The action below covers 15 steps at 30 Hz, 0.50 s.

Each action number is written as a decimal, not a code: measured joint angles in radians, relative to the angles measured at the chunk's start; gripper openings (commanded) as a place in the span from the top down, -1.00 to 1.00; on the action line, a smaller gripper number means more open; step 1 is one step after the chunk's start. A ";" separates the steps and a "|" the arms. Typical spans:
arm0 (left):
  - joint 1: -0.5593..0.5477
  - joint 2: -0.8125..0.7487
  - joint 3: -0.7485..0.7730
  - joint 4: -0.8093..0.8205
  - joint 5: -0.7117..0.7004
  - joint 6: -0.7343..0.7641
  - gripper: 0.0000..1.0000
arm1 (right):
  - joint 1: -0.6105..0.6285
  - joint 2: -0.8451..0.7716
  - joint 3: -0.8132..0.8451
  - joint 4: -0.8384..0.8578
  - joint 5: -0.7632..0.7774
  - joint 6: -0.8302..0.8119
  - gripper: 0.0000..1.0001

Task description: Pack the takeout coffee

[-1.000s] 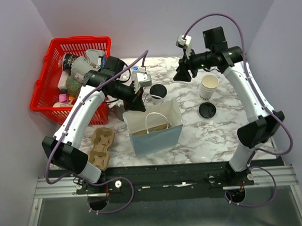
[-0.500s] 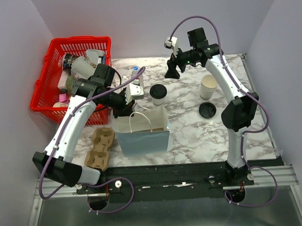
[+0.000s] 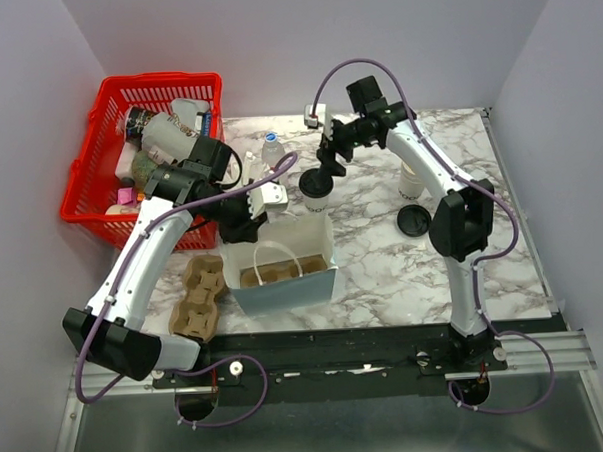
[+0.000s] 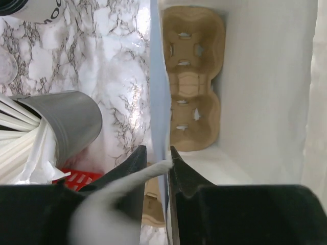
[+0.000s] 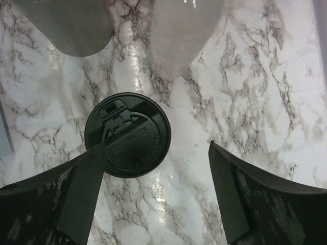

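Swung over, right fingers (image 5: 84, 189) hang spread above lidded cup (image 5: 126, 134).

Robot lab test cell: plain lilac walls (image 3: 304, 46) box in marble-print table (image 3: 384, 272); metal mounting rail (image 3: 547, 353) along near edge.

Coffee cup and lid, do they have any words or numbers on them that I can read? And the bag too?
"OC": dark letters on the lidded coffee cup, cut off at the edge of the left wrist view, so the whole word cannot be read.
Black lid: small raised marks, too small to read.
Paper bag: no writing shows on it.
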 measured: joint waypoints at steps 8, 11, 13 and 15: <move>-0.011 0.011 0.005 -0.011 -0.048 -0.006 0.13 | 0.022 0.002 -0.029 -0.024 -0.023 -0.171 -0.82; -0.011 0.019 0.007 -0.013 -0.056 -0.008 0.12 | 0.022 0.014 -0.014 -0.052 -0.050 -0.229 -0.83; -0.011 0.022 0.008 -0.013 -0.059 -0.009 0.11 | 0.022 0.029 0.002 -0.077 -0.068 -0.269 -0.85; -0.016 0.023 0.008 -0.013 -0.059 -0.012 0.10 | 0.022 0.047 0.019 -0.100 -0.080 -0.301 -0.86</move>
